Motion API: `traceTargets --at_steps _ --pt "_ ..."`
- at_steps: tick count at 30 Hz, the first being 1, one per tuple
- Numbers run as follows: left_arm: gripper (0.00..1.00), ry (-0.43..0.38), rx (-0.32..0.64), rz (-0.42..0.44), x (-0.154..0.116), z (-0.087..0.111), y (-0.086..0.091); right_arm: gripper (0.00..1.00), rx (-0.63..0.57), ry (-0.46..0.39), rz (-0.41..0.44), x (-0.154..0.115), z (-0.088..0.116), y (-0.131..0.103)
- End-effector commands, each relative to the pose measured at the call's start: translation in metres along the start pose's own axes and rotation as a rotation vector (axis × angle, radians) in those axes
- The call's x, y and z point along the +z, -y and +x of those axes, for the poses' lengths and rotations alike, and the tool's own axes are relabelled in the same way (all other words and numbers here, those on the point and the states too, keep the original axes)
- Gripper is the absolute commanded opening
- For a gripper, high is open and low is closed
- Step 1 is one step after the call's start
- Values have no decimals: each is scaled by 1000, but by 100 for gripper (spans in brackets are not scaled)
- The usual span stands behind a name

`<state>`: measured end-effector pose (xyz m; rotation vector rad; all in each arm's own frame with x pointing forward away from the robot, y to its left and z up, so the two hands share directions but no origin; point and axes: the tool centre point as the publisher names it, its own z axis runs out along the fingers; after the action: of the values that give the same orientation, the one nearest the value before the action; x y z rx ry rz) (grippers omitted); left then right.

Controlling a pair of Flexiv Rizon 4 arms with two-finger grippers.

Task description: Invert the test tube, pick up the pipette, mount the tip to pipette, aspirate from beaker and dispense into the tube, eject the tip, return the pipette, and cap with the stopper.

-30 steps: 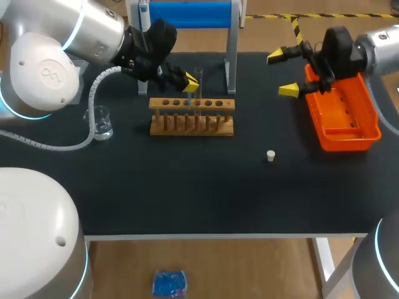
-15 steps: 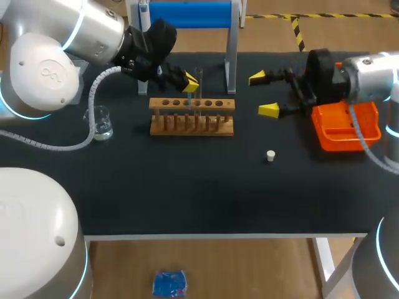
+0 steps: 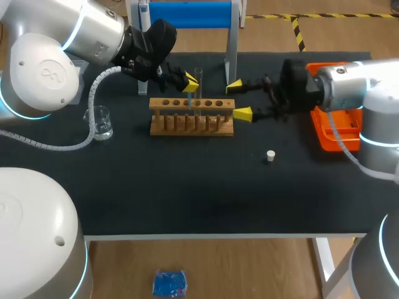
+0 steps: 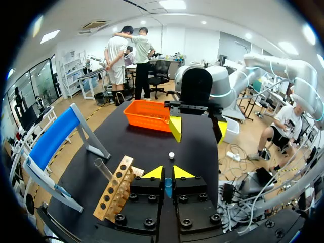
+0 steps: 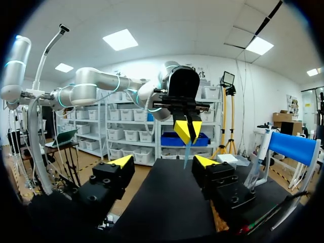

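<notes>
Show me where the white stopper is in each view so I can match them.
Head view: stopper lies on the black mat, nearer the front edge than the right gripper, right of the rack.
Left wrist view: stopper on the mat ahead of the left gripper, short of the orange basket.
Right wrist view: not in it.
Shared landmark: the left gripper, seen in all three.

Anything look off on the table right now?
Nothing spilled or broken. The clear glass test tube stands upright in the wooden test tube rack, and the small white stopper sits alone on the black table.
</notes>
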<state>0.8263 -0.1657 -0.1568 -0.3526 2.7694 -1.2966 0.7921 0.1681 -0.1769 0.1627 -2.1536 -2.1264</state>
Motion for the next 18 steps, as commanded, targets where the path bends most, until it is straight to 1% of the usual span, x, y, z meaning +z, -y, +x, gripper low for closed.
traceTargets --at_steps 1,3,5,6,9,10,12,15,16,18 --pt "0 -2 -1 -4 -1 0 1 54 8 -12 -6 16 -8 6" --pt "0 -2 -1 -4 -1 0 1 50 13 -18 -6 22 -9 6" --pt "0 -2 -1 -4 -1 0 1 50 16 -24 -4 28 -10 7" --pt "0 -2 -1 -4 -1 0 1 52 18 -26 -4 31 -11 7" --pt "0 -2 -1 -4 -1 0 1 52 24 -29 2 39 -13 9" --pt "0 -2 -1 -4 -1 0 1 50 24 -29 3 42 -14 10" --pt "0 -2 -1 -4 -1 0 1 49 23 -25 13 47 -17 13" --pt "0 -2 -1 -4 -1 0 1 50 26 -23 20 52 -21 14" --pt "0 -2 -1 -4 -1 0 1 53 27 -23 21 54 -23 15" --pt "0 -2 -1 -4 -1 0 1 55 27 -18 25 56 -26 15"
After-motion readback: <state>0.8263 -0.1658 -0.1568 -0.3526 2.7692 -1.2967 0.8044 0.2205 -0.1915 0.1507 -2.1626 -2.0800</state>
